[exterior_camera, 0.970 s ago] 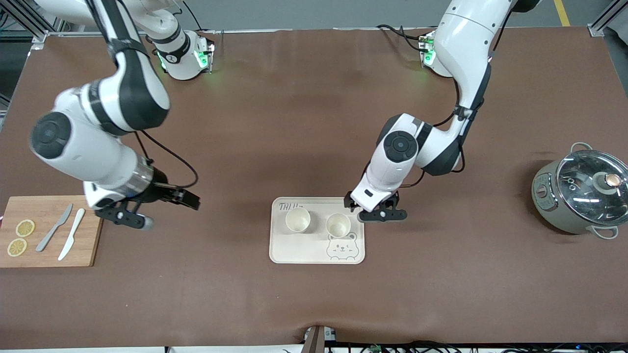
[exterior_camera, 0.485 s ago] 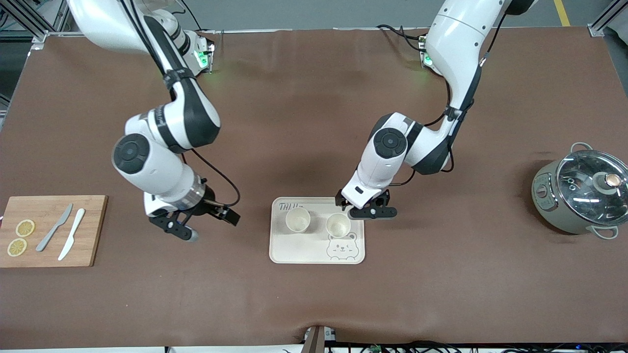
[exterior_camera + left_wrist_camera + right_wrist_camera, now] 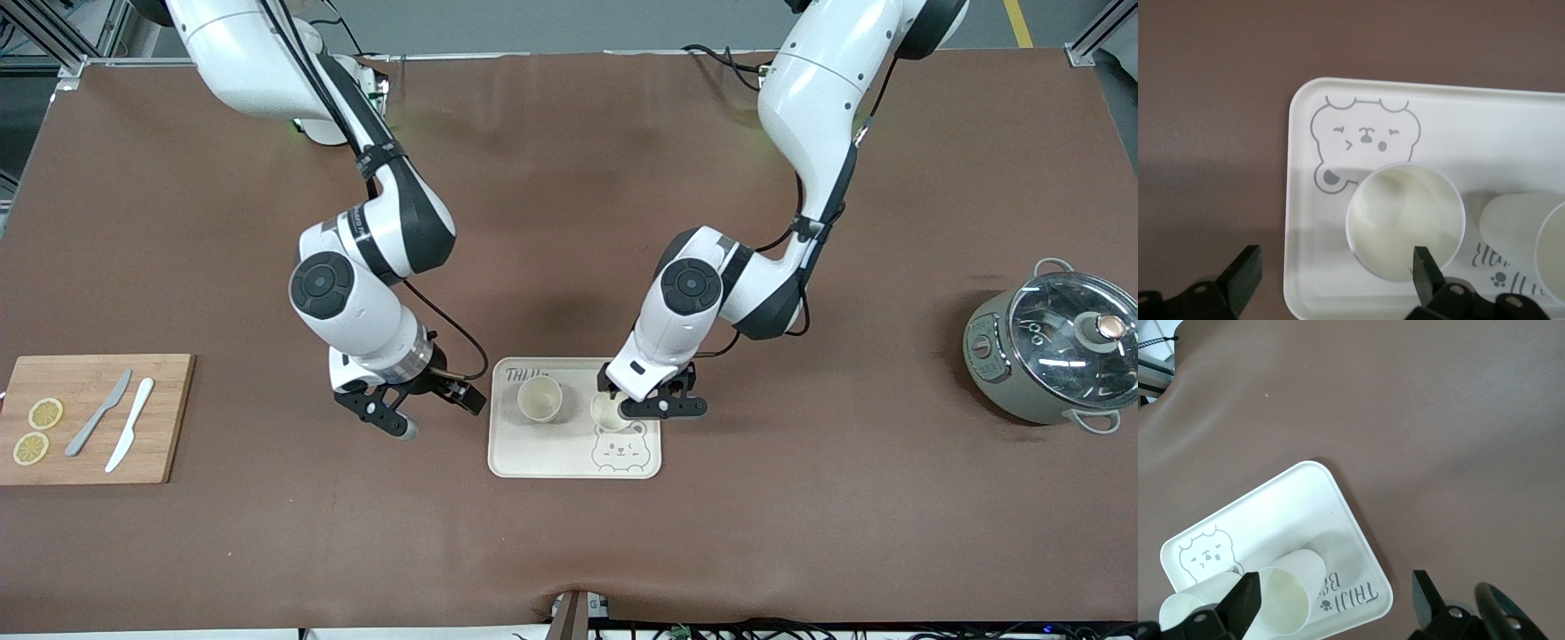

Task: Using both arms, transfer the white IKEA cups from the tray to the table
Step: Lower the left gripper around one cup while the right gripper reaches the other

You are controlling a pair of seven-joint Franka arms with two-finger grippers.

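Two cream-white tapered plastic cups [image 3: 1281, 597] are seen standing on a cream rectangular bear-printed tray [image 3: 1338, 513] on brown tabletop [image 3: 1438, 420].

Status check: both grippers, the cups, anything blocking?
Left gripper open over the cup by the bear drawing. Right gripper open, over bare table beside the tray. Both cups upright on tray; second cup untouched. Nothing blocking.

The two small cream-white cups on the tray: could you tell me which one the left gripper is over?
The cream-white cup beside the bear drawing, under the open left gripper; the other cup stands uncovered.
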